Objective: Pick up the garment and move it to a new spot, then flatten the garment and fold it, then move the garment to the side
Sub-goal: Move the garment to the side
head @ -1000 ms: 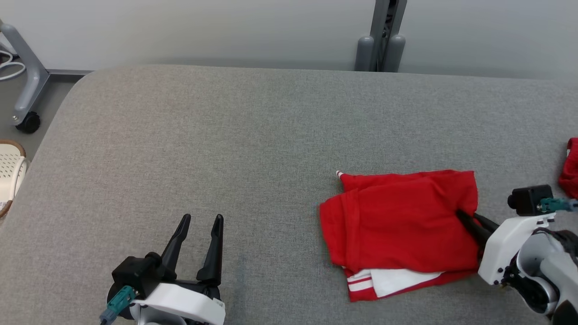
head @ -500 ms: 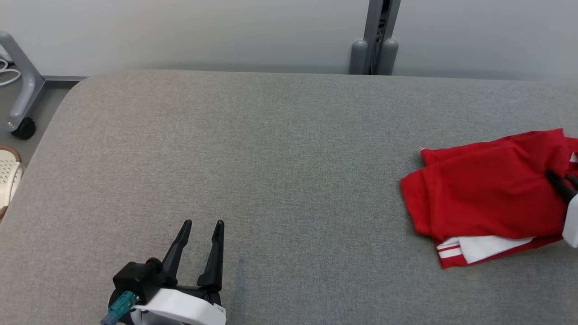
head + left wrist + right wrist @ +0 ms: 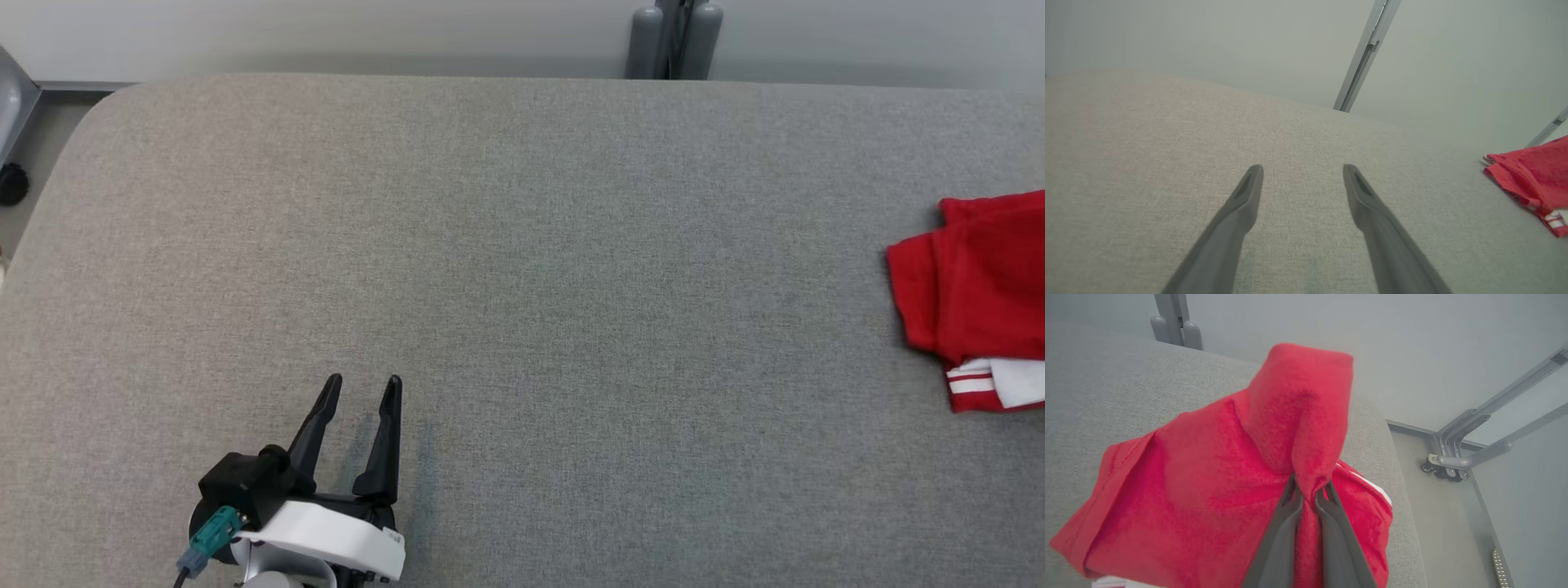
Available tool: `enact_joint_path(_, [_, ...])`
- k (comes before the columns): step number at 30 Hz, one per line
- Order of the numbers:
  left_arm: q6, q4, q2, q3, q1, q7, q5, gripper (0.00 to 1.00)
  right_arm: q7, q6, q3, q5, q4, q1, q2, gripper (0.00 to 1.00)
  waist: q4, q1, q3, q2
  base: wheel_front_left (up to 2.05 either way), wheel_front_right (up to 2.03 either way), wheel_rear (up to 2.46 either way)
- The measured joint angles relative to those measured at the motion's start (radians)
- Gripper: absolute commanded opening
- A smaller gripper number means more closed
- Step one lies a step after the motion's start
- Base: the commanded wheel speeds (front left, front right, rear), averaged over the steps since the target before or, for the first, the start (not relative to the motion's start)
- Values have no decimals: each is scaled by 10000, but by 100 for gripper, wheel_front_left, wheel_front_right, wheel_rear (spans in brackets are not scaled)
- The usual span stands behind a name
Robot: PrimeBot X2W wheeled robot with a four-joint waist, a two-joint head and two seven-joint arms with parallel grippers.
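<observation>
— What is seen of the surfaces and shapes?
— The bench [image 3: 522, 245] is covered in grey woven fabric, matte and finely grained, with rounded corners. The left tool [image 3: 364, 380] is formed of two long, dark, tapered fingers. They are held spread apart with nothing between them, low over the cloth.

— What is cut off or hard to make out?
— In the head view the garment [image 3: 976, 278] is cropped by the picture's edge, well away to the right of the left tool, so its full outline cannot be made out there.

— How is the garment described?
— It is a soft, slightly fuzzy red knit, laid in folded layers, with white stripes and a white panel at one edge. A fold is pinched between the fingers of the right tool [image 3: 1309, 484], which is clamped on it. The fabric is drawn up into a peak beyond the fingertips. The rest is spread on the bench ahead and to the left of that tool, beside the bench's rounded edge.
</observation>
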Motion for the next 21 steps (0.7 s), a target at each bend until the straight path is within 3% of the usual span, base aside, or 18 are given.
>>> enact_joint_path(9, [-44, 36, 0, 52, -267, 0, 58, 100, -198, 2, -230, -851, 1745, -706, 27, 0, -221, 0, 432, 0, 0, 0, 0])
enact_joint_path(21, [-79, 21, 0, 10, -471, 0, 81, 100, -477, 0, -474, -1787, 3708, -1293, 779, 0, -442, 0, 837, 0, 0, 0, 0])
